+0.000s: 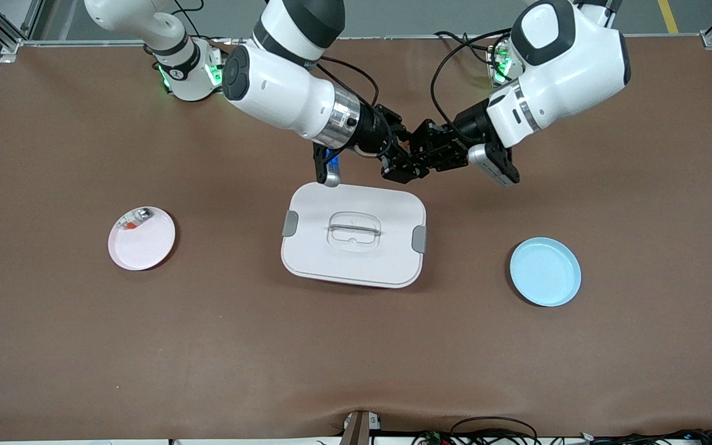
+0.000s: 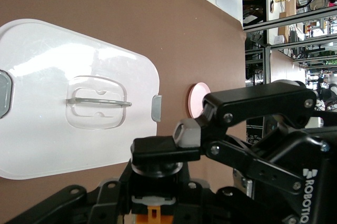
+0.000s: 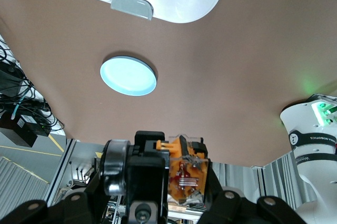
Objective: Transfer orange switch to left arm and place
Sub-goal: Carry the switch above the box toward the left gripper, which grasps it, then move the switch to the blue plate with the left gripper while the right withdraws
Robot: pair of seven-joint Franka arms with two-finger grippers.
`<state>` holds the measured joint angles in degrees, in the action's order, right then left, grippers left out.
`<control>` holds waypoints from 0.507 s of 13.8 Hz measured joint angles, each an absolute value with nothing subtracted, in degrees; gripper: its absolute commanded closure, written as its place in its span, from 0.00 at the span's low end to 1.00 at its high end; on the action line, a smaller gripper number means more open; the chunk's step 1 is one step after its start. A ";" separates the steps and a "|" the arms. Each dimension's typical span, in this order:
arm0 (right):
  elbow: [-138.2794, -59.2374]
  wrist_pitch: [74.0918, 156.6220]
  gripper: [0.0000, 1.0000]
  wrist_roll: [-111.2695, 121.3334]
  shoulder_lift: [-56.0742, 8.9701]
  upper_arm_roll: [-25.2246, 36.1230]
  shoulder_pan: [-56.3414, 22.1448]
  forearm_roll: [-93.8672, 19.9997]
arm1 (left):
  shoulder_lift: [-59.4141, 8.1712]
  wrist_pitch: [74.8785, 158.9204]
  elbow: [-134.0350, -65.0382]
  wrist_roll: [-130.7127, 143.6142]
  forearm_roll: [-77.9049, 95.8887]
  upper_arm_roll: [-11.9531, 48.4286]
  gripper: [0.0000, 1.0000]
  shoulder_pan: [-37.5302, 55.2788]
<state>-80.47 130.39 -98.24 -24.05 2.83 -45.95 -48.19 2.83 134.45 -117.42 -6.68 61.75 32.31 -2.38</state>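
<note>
Meeting in the air, the two grippers are coming together over the brown table (image 1: pixel 356 346), just above the edge of the box (image 1: pixel 354 235) that is farther from the front camera. The right gripper (image 1: pixel 400 162) is squeezing the orange switch (image 3: pixel 185 174), and in the right wrist view the orange part is showing between its black fingers (image 3: pixel 145 179). The left gripper (image 1: pixel 419 162) is sitting right against that same spot, with one of its grey pads (image 2: pixel 185 132) pressing by the black cap of the switch, but I cannot tell if it is gripping or not. The white box is resting in the middle of the table with its grey clips on both ends. A pink plate (image 1: pixel 142 238) is lying toward the right arm's end of the table, and a small silver and red piece (image 1: pixel 136 219) is sitting in it. A blue plate (image 1: pixel 545 271) is lying toward the left arm's end. The brown cover is stretching flat over the whole table. Black cables (image 1: pixel 492 429) are hanging along the table edge nearest the front camera. Green lights are glowing on both arm bases. Metal shelves (image 2: pixel 284 18) and a grey floor are showing around the table.
</note>
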 measured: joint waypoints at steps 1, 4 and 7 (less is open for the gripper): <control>-80.45 130.41 0.37 -98.24 -24.06 2.83 -45.95 -48.19 | 2.83 134.46 -117.40 -6.71 61.75 32.31 1.00 -2.39; -80.36 130.55 0.00 -98.26 -24.06 2.86 -45.95 -48.22 | 2.83 134.50 -117.22 -6.84 61.33 32.30 1.00 -2.45; -80.03 130.55 0.00 -98.32 -24.05 2.98 -45.95 -48.24 | 2.79 134.76 -117.23 -6.84 58.21 32.12 1.00 -3.27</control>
